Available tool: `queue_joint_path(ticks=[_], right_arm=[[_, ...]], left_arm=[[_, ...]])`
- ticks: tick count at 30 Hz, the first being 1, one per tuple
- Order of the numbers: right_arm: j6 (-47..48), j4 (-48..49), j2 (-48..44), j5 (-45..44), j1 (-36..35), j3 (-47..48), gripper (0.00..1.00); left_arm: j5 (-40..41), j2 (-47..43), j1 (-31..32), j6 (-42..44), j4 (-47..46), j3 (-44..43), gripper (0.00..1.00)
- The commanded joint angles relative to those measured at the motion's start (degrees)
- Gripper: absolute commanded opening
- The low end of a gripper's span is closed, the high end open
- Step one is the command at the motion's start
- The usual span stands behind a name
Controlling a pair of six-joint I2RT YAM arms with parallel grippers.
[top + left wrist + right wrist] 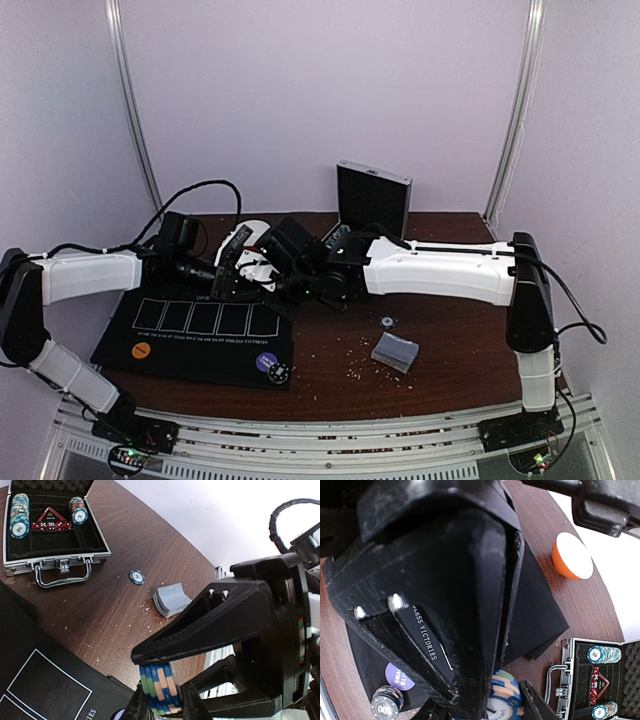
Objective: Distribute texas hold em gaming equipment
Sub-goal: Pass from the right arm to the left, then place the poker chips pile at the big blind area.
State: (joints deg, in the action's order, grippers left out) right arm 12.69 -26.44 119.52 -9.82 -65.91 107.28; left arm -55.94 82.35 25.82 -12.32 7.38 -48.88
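Note:
A short stack of blue, green and peach poker chips (167,685) (509,696) hangs above the mat's far edge, where both grippers meet. My left gripper (155,680) (232,268) is shut on it, upper finger pressed on the chips' edges. From the other side my right gripper (502,690) (272,272) is shut on the same stack. The grey-blue deck of cards (394,352) (171,599) lies on the table to the right, one loose chip (387,322) (137,577) just behind it. An orange disc (141,351) (572,556), a purple disc (266,362) and a black chip (279,373) (386,705) rest on the mat.
The black mat (200,345) with white card outlines covers the left front of the table. An open metal case (373,197) (55,535) holding more chips stands at the back. A white object (255,240) sits partly hidden behind the grippers. Crumbs are scattered near the deck.

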Motion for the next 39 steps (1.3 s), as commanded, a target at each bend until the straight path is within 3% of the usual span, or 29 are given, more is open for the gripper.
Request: queue_joint_path(ticks=[1,4,11,16,23,28,39], right_arm=[[0.0,5.7,-0.7,-1.1,0.6,1.4,0.03],[-0.1,5.3,-0.7,-1.2,0.6,1.2,0.06],[-0.9,5.1,-3.3,-4.6,0.7,-2.1,0.60],[-2.0,6.2,-8.7,-4.6,0.9,-6.8,0.77],[-2.9,11.3,-16.4,-4.0,1.6,-16.3,0.82],[-2.9,14.9,-20.3,-3.2,2.8,-22.8,0.82],[-1.3,15.9,-24.7,-1.6,4.4,-28.5,0.82]], left_arm=[[-3.4,-0.6,1.2,0.8,-1.7,1.2,0.00],[-1.9,-1.3,1.2,-1.8,-3.8,2.3,0.00],[9.1,-2.5,0.0,-8.3,0.7,3.6,0.00],[12.6,-8.5,-5.8,-20.7,0.5,11.9,0.00],[20.9,-25.0,-14.5,-34.9,6.4,22.5,0.00],[22.2,-35.5,-24.0,-44.3,12.4,30.0,0.00],[30.7,-44.3,-32.9,-55.2,25.6,32.3,0.00]])
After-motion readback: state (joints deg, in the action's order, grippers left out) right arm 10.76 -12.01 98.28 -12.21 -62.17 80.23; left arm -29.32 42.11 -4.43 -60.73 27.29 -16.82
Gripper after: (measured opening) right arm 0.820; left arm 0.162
